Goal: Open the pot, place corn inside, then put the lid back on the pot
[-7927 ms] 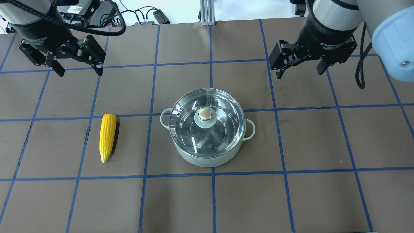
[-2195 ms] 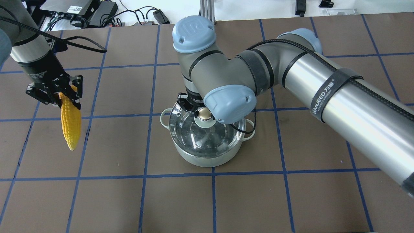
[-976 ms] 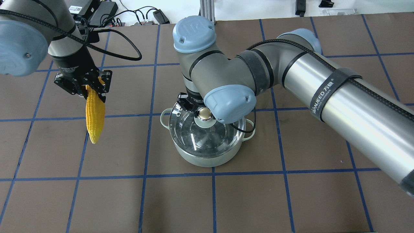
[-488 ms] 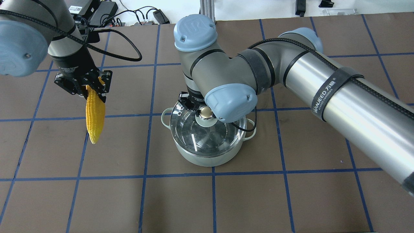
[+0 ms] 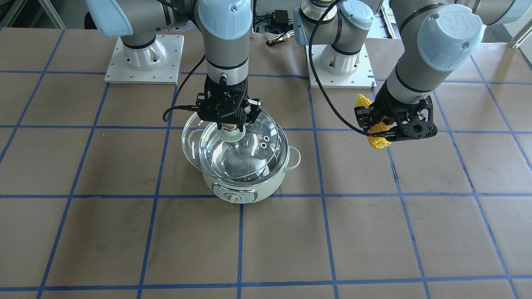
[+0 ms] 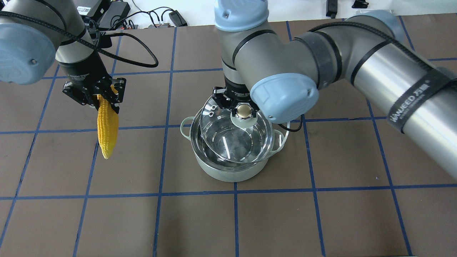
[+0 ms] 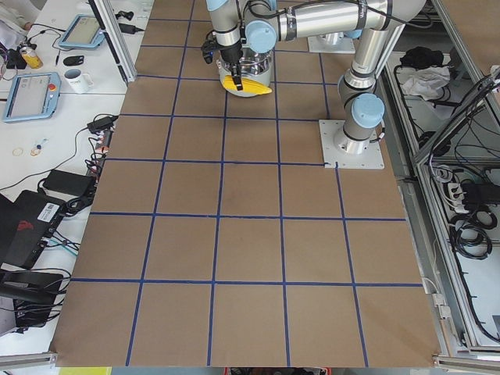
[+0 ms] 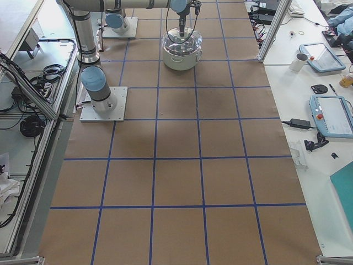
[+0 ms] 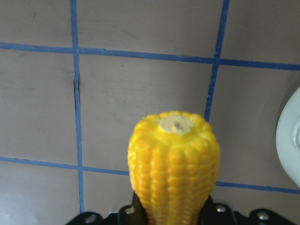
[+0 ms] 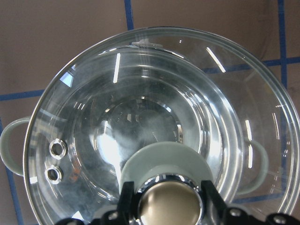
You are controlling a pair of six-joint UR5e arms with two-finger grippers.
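The pale green pot (image 6: 228, 171) (image 5: 243, 191) stands mid-table. My right gripper (image 6: 240, 110) (image 5: 230, 120) is shut on the knob (image 10: 169, 199) of the glass lid (image 6: 235, 137) (image 5: 239, 149) and holds the lid lifted a little above the pot, over its opening. My left gripper (image 6: 94, 94) (image 5: 390, 124) is shut on the thick end of the yellow corn (image 6: 107, 130) (image 9: 174, 164) (image 5: 376, 139). The corn is held about level above the table, left of the pot in the overhead view.
The table is brown with blue tape grid lines. The pot's control dial (image 5: 235, 197) faces the operators' side. Both arm bases (image 5: 143, 58) sit at the robot's edge. Cables and a power box (image 6: 107, 10) lie beyond the far edge.
My right gripper has lifted the lid off the pot's rim and moved it slightly right and away. My left gripper has closed on the corn and lifted it off the table.
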